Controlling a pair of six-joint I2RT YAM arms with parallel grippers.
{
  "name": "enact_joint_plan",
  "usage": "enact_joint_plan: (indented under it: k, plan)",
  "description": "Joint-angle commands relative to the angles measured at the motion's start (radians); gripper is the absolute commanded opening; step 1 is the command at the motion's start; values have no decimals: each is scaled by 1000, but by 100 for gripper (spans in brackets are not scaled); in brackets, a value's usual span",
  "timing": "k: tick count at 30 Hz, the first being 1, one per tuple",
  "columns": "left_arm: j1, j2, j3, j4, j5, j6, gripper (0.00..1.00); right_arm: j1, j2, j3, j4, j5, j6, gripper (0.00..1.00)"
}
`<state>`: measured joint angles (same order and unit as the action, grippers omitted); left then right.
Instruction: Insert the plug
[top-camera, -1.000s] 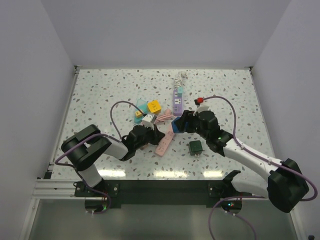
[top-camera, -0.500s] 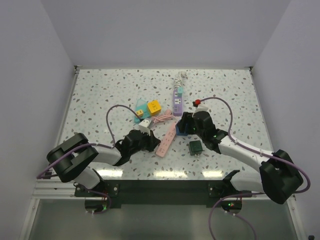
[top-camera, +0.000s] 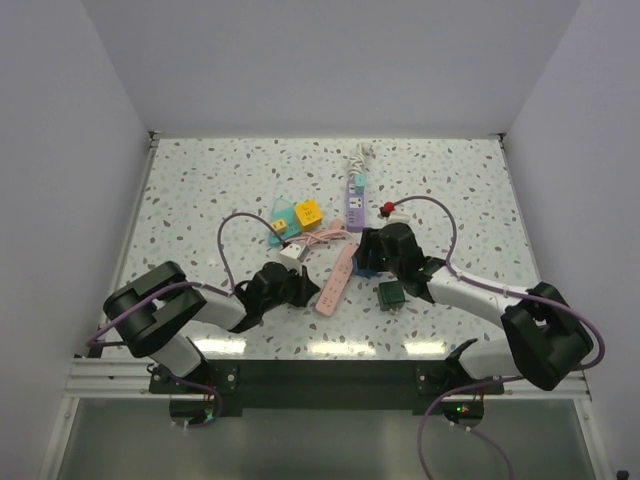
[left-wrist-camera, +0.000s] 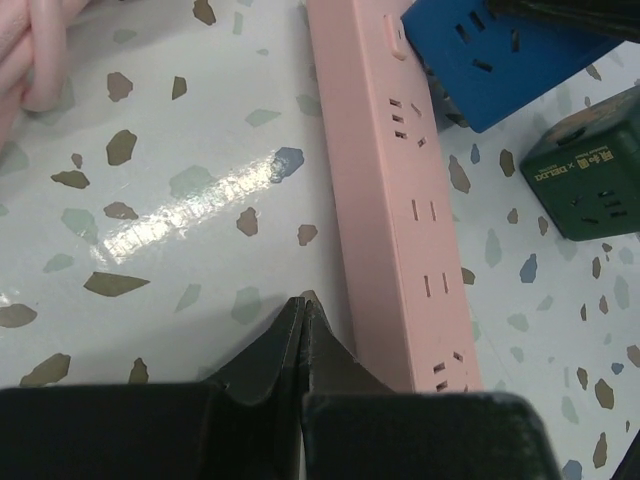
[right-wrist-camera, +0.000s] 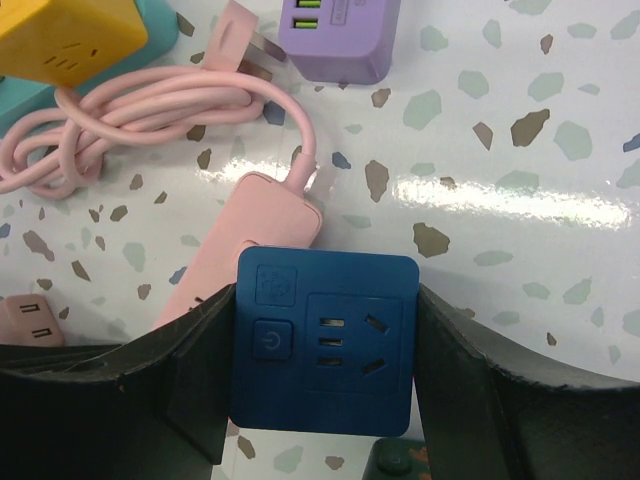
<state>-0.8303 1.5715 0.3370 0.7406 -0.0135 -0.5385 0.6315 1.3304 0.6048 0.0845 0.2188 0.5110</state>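
My right gripper is shut on a blue socket cube, a finger against each side; in the top view the gripper holds the cube at mid-table. A pink power strip lies just left of the cube, its cord coiled and its pink plug loose on the table. My left gripper is shut and empty, its tip beside the strip's left edge; it also shows in the top view.
A dark green socket cube sits right of the pink strip. A purple power strip lies further back. A yellow cube and a flat teal block stand at the back left of the cluster.
My left gripper has stayed shut and drawn back a little toward the near edge. My right arm has come down with the blue cube still held.
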Motion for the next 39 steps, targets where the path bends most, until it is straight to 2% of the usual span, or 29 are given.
enact_joint_plan:
  k: [1, 19, 28, 34, 39]
  plan:
    - [-16, 36, 16, -40, 9, 17, 0, 5, 26, 47, 81, 16, -12, 0]
    - [-115, 223, 155, -38, 53, -12, 0, 4, 136, 190, 167, 1, -46, 0]
    - [-115, 88, 125, -193, -77, 26, 0, 4, 41, 181, 103, 92, -88, 0]
    - [-113, -22, 68, -239, -115, -5, 20, 5, -72, 170, 49, 129, -112, 0]
    - [-118, -120, 51, -187, -86, -38, 28, 4, -135, 135, 32, 113, -106, 0]
